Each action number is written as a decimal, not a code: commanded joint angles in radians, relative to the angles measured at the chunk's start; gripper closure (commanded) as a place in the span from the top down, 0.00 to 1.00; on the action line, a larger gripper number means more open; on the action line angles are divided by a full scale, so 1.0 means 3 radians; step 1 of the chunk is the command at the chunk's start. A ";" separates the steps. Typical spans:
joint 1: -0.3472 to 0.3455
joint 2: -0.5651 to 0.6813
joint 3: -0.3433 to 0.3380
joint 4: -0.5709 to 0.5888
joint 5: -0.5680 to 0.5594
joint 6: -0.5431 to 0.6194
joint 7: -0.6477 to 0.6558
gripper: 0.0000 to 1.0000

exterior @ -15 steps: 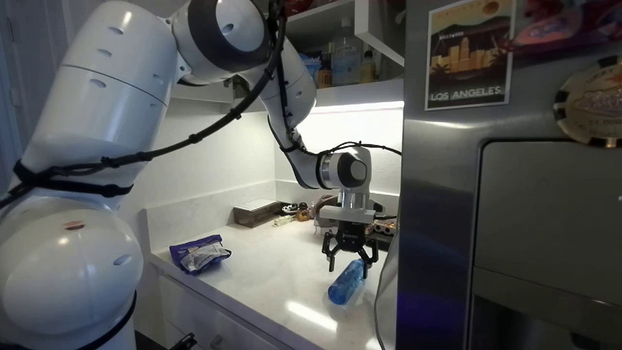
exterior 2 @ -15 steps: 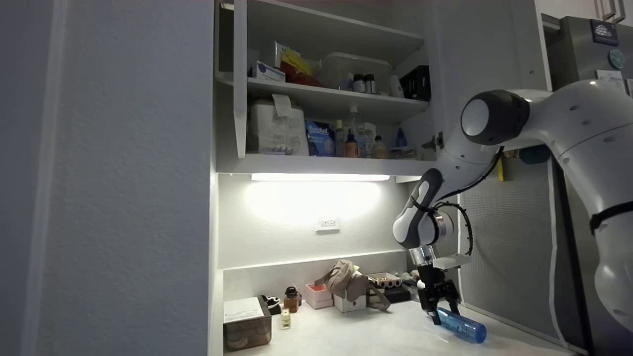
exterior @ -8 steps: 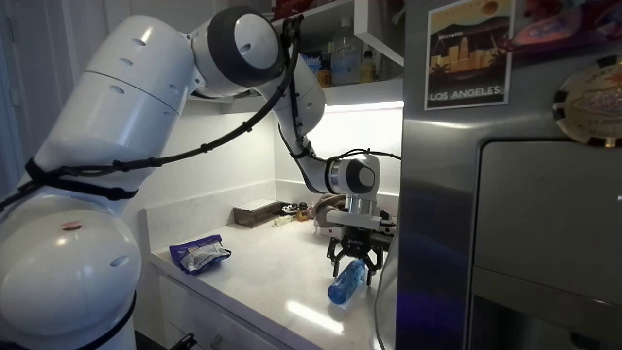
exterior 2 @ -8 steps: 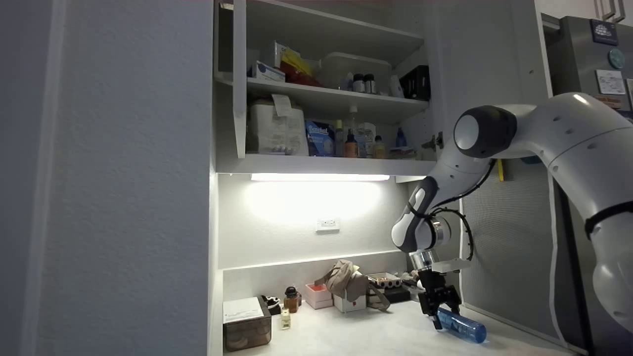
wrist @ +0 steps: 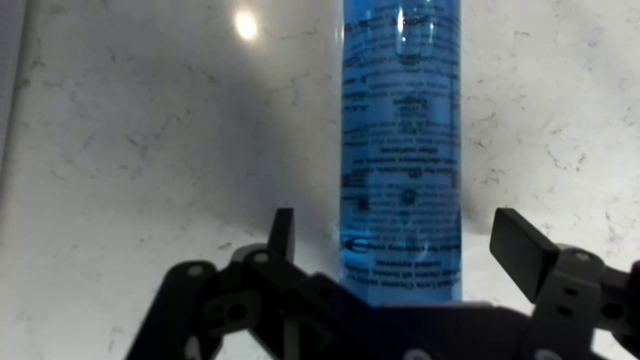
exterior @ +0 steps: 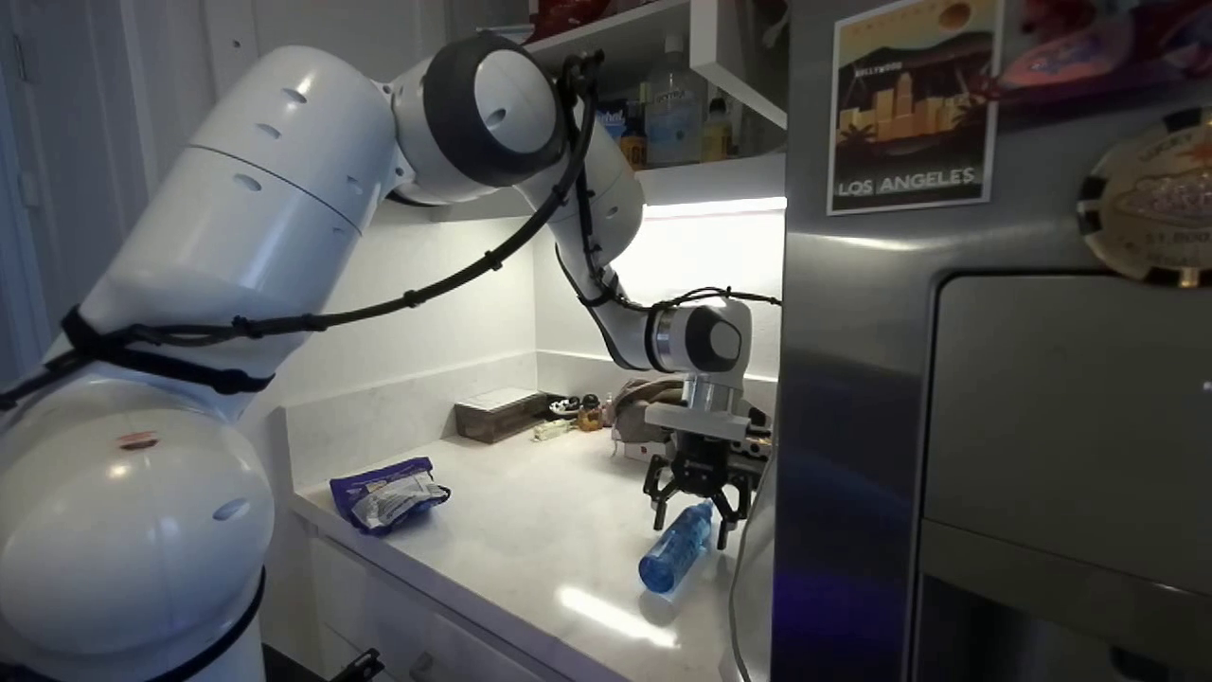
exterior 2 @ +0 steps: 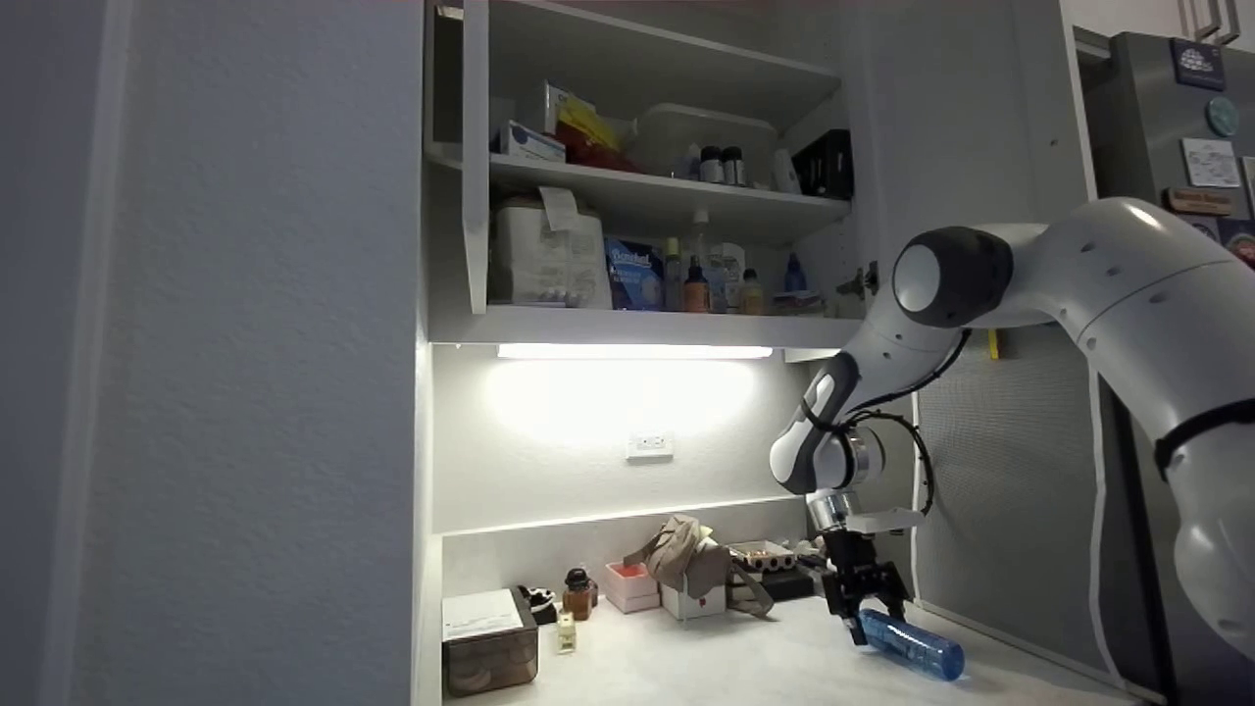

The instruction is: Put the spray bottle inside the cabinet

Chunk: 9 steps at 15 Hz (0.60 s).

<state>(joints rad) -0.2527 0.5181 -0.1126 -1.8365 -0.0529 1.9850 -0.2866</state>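
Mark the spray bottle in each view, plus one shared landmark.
In an exterior view: spray bottle low, just right of centre.
In an exterior view: spray bottle at lower right.
Wrist view: spray bottle right of centre, running down from the top edge.
Landmark in all three: the open end effector.

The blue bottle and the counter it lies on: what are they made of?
Blue bottle: probably plastic, glossy and translucent; light shows through and glints off it, though glass is possible. Counter: looks like polished stone or a stone-like composite; pale with fine dark veins and bright reflections.
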 commanded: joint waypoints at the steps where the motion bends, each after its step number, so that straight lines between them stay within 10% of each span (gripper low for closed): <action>1: 0.0010 0.0139 0.0000 0.0267 0.0025 -0.0276 0.0062 1.00; 9: 0.0035 0.0377 0.0010 0.0547 0.0003 -0.0478 0.0106 1.00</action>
<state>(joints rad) -0.2498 0.5951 -0.1116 -1.7302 -0.0530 1.8963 -0.2833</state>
